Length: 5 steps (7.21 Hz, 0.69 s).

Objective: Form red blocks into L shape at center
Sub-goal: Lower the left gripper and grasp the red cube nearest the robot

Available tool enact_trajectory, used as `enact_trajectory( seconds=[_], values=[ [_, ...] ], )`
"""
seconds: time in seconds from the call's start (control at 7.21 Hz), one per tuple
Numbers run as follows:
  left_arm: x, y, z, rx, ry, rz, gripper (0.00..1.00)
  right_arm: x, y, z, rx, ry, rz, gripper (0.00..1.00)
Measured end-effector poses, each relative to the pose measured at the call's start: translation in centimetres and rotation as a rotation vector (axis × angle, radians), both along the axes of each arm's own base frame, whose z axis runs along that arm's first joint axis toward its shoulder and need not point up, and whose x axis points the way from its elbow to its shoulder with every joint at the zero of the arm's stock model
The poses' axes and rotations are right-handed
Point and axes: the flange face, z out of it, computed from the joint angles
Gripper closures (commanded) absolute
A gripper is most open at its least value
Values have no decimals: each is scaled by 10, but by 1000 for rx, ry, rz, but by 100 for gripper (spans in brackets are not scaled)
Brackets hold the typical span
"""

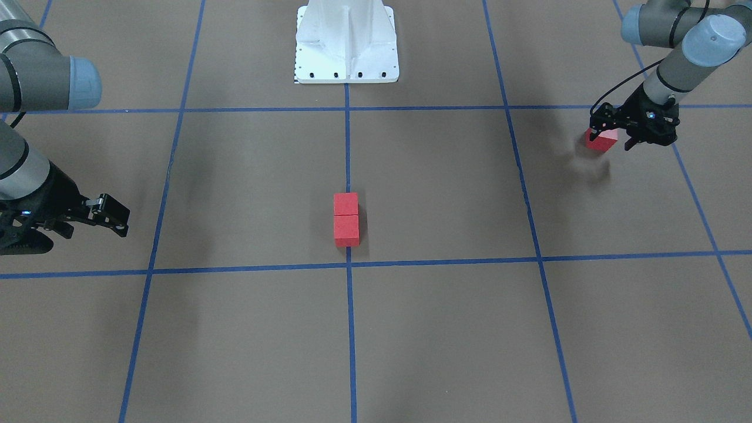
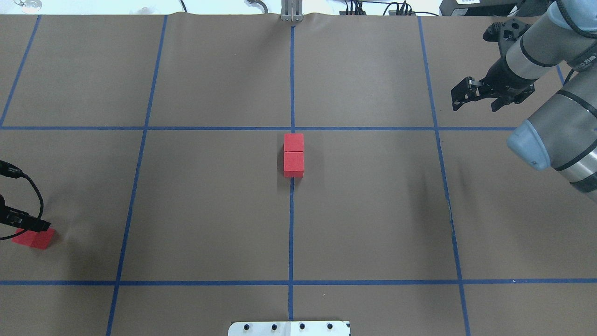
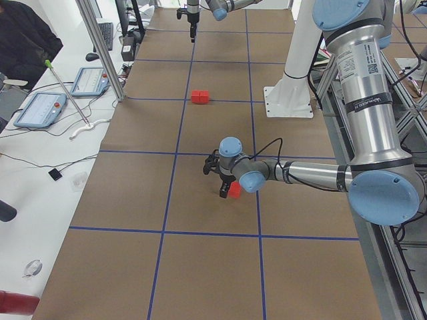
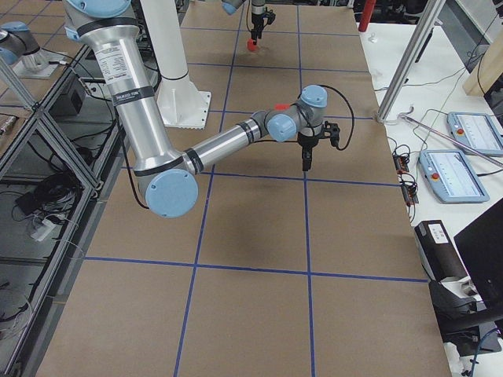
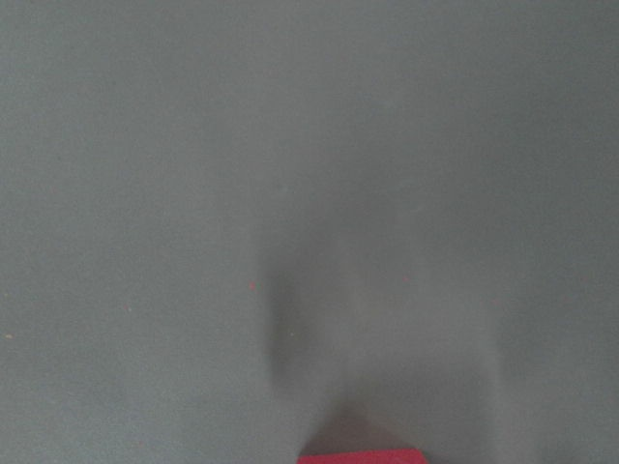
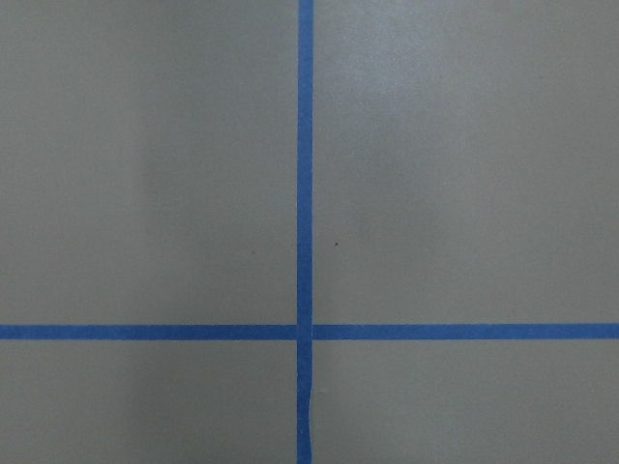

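Two red blocks (image 2: 294,155) touching in line on middle tape, just beside center (image 2: 292,128) crossing. Third block (image 2: 35,239) well apart at left — left gripper (image 1: 611,140) over it, cannot tell if gripped. Right gripper (image 1: 122,221) spread, empty, at right. Step: fetching third; next, seat it flush beside end block.

3rd red block (image 5: 363,456): cut by btm edge | left gripper (image 1: 612,141): blurred, grip unclr
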Motion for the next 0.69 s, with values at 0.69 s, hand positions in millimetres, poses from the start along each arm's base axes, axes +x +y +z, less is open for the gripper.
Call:
enact_trajectory(
  seconds=[0.69],
  values=[
    [13, 1, -10, -124, 55, 44, 100, 0, 0, -1, 0, -1, 2, 0]
  ],
)
